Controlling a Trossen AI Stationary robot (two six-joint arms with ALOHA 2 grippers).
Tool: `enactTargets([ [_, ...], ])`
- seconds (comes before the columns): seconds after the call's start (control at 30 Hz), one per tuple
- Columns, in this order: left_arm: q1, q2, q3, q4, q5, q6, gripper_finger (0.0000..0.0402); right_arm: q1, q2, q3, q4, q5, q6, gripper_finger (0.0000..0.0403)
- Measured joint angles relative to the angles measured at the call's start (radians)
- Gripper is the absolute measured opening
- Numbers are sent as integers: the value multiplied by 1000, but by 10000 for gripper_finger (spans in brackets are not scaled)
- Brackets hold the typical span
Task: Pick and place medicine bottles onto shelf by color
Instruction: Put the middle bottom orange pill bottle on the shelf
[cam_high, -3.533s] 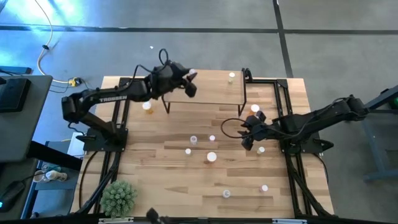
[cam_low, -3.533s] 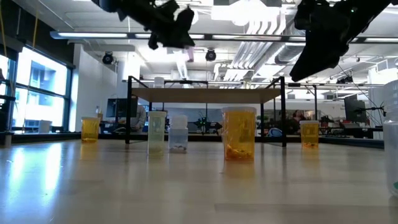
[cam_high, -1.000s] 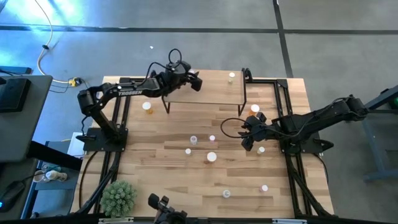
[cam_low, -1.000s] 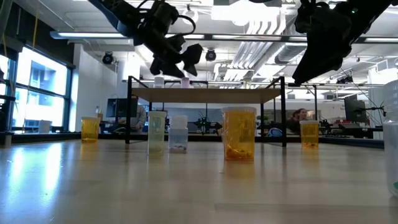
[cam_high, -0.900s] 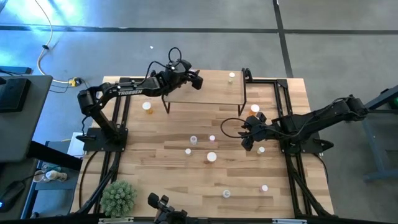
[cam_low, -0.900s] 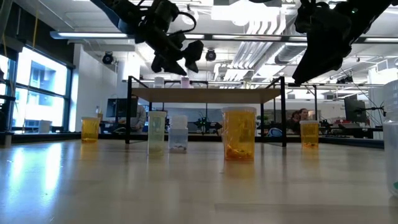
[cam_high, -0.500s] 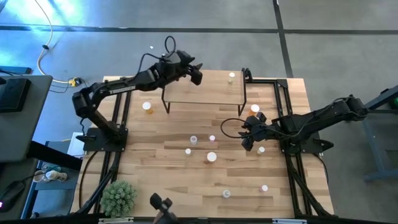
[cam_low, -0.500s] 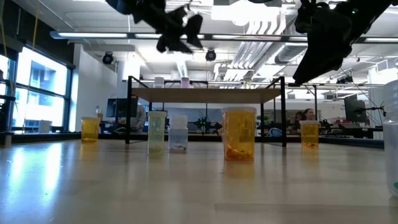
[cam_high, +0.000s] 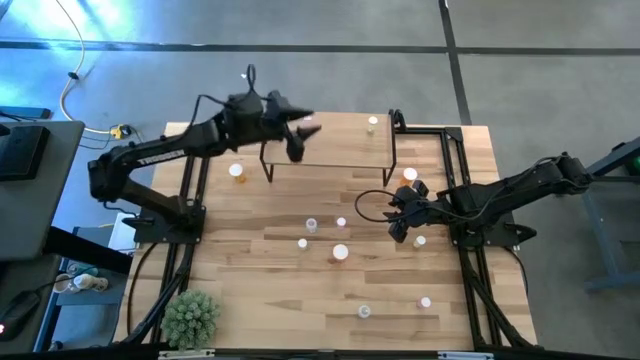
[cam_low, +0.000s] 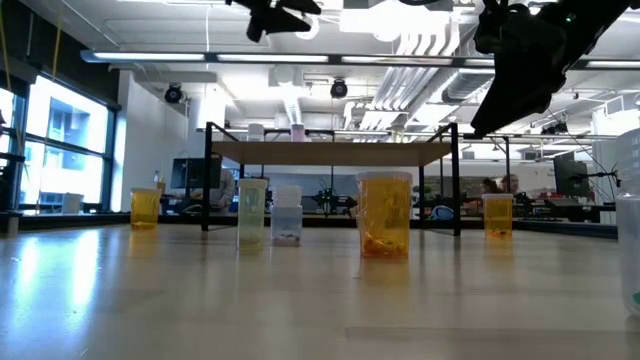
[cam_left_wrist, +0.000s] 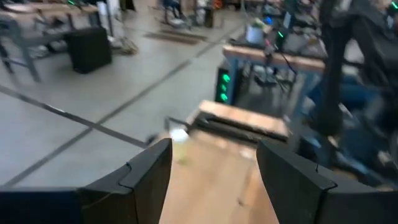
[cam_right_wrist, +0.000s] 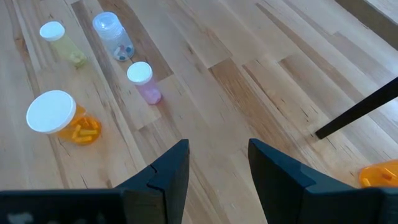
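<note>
The shelf (cam_high: 330, 148) stands at the table's far middle on black legs; a pink bottle (cam_low: 297, 132) and a white-capped one (cam_low: 257, 131) stand on its board. My left gripper (cam_high: 298, 138) hangs open and empty high above the shelf's left end; in the low view it sits at the top edge (cam_low: 275, 15). My right gripper (cam_high: 398, 222) hovers open and empty above the table right of centre. Below it stand a yellowish bottle (cam_right_wrist: 59, 40), a whitish-blue one (cam_right_wrist: 112, 34), a pink one (cam_right_wrist: 144, 81) and an orange one (cam_right_wrist: 59, 118).
More bottles stand loose on the table: orange ones (cam_high: 237, 171) (cam_high: 410, 175), small ones near the front (cam_high: 364, 312) (cam_high: 425, 301). A green spiky ball (cam_high: 190, 318) sits at the near left corner. A black shelf leg (cam_right_wrist: 357, 112) stands close to my right gripper.
My left gripper has risen well above the shelf, drawn back a little toward the table's left, and tipped up toward level, having let go of the pink bottle. The pink bottle has been newly set on the shelf.
</note>
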Motion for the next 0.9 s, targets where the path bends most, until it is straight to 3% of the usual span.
enactTargets([
  [0.3,-149,-2,-291,278,-1,-36,225,0,0,0,0,-9,0,156],
  [0.5,-270,-9,-410,418,-7,-53,225,0,0,0,0,-45,0,156],
  [0.67,-367,-9,-444,430,-18,-53,225,0,0,0,13,-188,-126,156],
  [0.9,-468,-10,-467,478,-153,-27,225,0,0,0,112,-359,-182,156],
])
